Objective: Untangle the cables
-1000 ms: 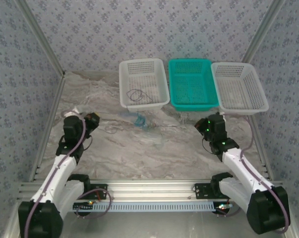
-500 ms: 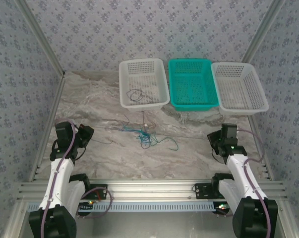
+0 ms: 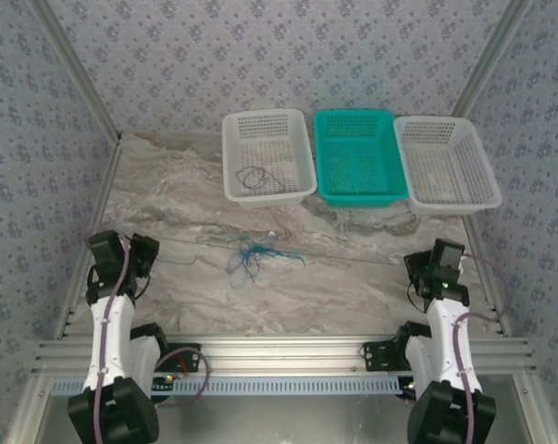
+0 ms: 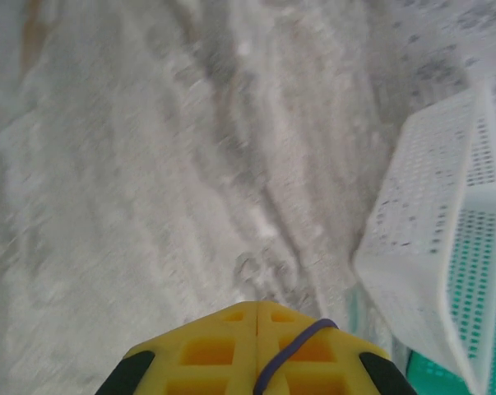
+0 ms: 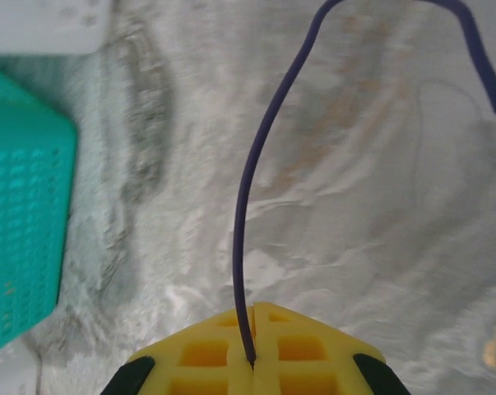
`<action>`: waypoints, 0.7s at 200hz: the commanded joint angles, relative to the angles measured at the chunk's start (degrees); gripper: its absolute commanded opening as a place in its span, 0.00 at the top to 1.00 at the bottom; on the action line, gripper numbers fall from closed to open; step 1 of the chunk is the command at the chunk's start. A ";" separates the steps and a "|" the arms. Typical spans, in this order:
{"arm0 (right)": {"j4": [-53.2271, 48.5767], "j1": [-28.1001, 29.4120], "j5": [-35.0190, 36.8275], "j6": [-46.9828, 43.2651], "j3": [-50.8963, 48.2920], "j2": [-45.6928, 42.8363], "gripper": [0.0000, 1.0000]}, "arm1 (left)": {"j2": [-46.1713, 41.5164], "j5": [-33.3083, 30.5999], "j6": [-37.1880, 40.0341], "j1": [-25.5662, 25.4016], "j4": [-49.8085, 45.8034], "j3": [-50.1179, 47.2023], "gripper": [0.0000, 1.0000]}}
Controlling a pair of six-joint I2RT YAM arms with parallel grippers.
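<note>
Midway, the cables [image 3: 253, 256] stretch between left hand [image 4: 256, 306] and right hand [image 5: 252, 308], both pinching a strand.

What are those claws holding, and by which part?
One dark cable, stretched between them through the tangle. The right gripper pinches it just short of its loose end; the left gripper, toward the other end.

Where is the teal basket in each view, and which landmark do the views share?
Top external: teal basket at upper centre, right of the white basket.
Left wrist: teal basket in the lower right corner, behind the white basket.
Right wrist: teal basket at the left edge.
Shared landmark: the marbled table under it.
</note>
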 commanded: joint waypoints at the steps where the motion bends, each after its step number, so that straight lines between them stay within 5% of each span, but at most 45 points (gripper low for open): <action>1: 7.60 8.68 2.72 -7.55 5.30 0.88 1.00 | 1.02 -1.57 3.33 -5.04 11.87 1.20 1.00; 23: 4.62 20.72 12.60 -12.55 11.92 2.44 1.00 | 2.18 -10.20 8.43 -13.23 6.63 5.52 1.00; 38: -2.46 23.32 22.84 -10.08 15.09 3.42 1.00 | 2.58 -18.17 7.78 -13.13 -0.24 7.88 1.00; 51: -6.78 18.47 24.52 -6.46 15.04 3.38 1.00 | 2.44 -22.82 6.38 -10.43 -6.03 9.22 1.00; 83: -6.77 -0.34 14.64 -1.89 11.17 2.54 1.00 | 0.02 -20.47 4.44 -0.88 -7.52 8.27 1.00; 140: -6.39 -6.92 14.76 -0.05 13.76 5.70 1.00 | 2.59 -20.13 4.81 2.38 -8.57 12.84 1.00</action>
